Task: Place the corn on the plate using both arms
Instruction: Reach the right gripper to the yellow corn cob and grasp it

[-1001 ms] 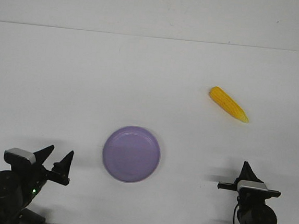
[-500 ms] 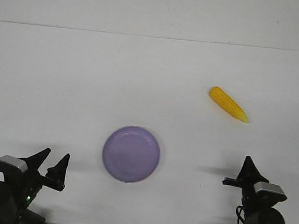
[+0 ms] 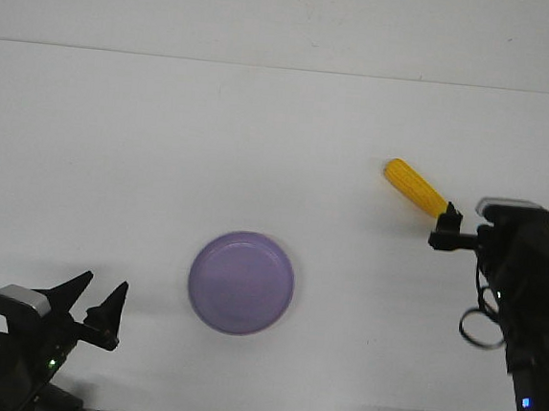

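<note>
The yellow corn (image 3: 413,186) lies on the white table at the right, its blunt end pointing back-left. My right gripper (image 3: 449,222) is high above the table and hides the corn's pointed tip from view; its fingers are open. The lavender plate (image 3: 241,281) sits empty in the front middle, well to the left of the corn. My left gripper (image 3: 99,297) is open and empty at the front left, to the left of the plate.
The white table (image 3: 213,142) meets the back wall along an edge at the far side. The right arm's black body and cables (image 3: 527,285) stand along the right edge of the view.
My right arm has risen and moved forward from the front right edge, high above the table. My left arm drew back slightly earlier and has held still since. Corn and plate have not moved.
</note>
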You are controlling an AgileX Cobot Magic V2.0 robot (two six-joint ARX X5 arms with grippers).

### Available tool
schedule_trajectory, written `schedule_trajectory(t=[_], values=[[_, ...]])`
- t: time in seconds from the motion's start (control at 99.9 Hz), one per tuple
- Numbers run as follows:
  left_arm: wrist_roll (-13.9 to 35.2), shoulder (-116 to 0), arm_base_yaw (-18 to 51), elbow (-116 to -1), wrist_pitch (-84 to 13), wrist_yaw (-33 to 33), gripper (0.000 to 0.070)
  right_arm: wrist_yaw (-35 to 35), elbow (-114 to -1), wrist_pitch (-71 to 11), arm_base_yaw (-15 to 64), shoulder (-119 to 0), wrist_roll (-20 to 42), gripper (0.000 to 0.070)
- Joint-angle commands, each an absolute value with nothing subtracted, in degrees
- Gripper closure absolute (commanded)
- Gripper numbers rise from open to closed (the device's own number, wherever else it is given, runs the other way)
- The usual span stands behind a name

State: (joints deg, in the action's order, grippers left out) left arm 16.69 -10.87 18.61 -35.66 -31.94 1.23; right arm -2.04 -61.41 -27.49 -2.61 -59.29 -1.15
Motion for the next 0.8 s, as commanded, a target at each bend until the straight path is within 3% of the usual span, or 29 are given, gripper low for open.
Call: schedule_trajectory(t=[0.0, 0.33, 0.79], values=[[17.0, -11.1, 18.8, -36.0, -31.3, 1.0, 0.0239, -2.9, -66.1, -29.2, -2.5, -70.2, -8.1, 0.0105], [17.0, -11.1, 18.8, -36.0, -31.4, 1.0, 0.0239, -3.0, -85.0, -32.2, -1.4, -101.9, -20.0, 0.0106], [17.0, -11.1, 18.8, -35.9, -31.4, 1.0, 0.0239, -2.5, -87.1, -27.2, -0.7, -113.5, -23.2, 0.0122]])
